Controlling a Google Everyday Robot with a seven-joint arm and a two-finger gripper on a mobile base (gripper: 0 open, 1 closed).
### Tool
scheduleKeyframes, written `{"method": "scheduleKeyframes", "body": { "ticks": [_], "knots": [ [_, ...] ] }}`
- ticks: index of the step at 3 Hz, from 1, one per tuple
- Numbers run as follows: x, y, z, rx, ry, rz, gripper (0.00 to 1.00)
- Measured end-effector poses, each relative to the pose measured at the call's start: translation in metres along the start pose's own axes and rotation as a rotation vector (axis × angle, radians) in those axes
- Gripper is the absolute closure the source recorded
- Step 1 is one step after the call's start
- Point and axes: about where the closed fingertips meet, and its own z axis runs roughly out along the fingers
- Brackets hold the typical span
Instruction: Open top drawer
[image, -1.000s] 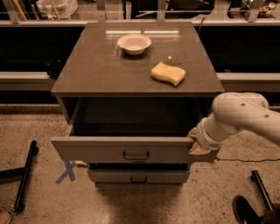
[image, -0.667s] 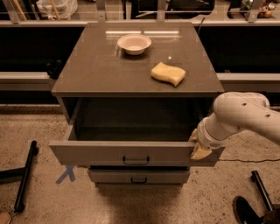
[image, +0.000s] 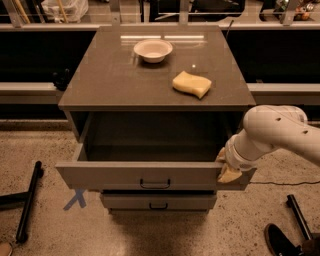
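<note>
The top drawer (image: 100, 176) of the grey-brown cabinet stands pulled out, its dark inside showing and its small black handle (image: 155, 185) at the centre of the flat front. My gripper (image: 226, 166) sits at the right end of the drawer front, at its top edge. The white arm (image: 280, 132) reaches in from the right.
A narrower lower drawer (image: 158, 202) sits below. On the cabinet top (image: 110, 75) are a white bowl (image: 153, 50) and a yellow sponge (image: 192, 84). A blue tape X (image: 75, 199) marks the floor at left, next to a black bar (image: 29, 200). Black objects (image: 295, 225) lie at lower right.
The top drawer has slid further out toward the camera, and my gripper has moved with its right end.
</note>
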Motion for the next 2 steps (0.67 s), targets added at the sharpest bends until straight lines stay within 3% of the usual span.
{"method": "scheduleKeyframes", "body": {
  "ticks": [1,2],
  "knots": [
    [-0.0003,0.0007,0.0007,-0.002,0.0,-0.001,0.16],
    [-0.0014,0.0017,0.0013,-0.007,-0.001,-0.004,0.0]
  ]
}}
